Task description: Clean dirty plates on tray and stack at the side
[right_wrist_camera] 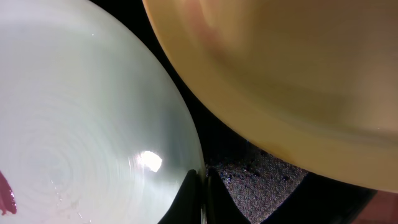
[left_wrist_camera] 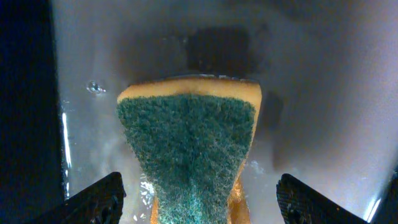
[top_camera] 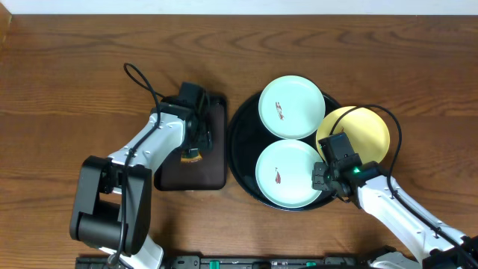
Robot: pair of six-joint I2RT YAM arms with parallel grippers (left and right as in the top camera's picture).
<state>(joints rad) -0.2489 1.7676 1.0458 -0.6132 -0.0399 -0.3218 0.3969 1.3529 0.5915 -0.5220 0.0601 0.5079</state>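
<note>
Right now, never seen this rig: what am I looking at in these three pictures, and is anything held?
Two robot arms at a wooden table. One picture looks down from above; the others come from wrist cameras. A round black tray holds two mint plates and a yellow plate; both mint ones show red smears. The left gripper stands open over a sponge in a small dark tray. The right gripper is shut, pinching the near mint plate's rim.

The left arm reaches forward just left of the tray (top_camera: pixel 240 142), its left gripper (top_camera: pixel 193 146) pointing down with jaws spread wide. The right arm stretches in over the tray's right rim, the right gripper (top_camera: pixel 323 178) pinched closed.
</note>
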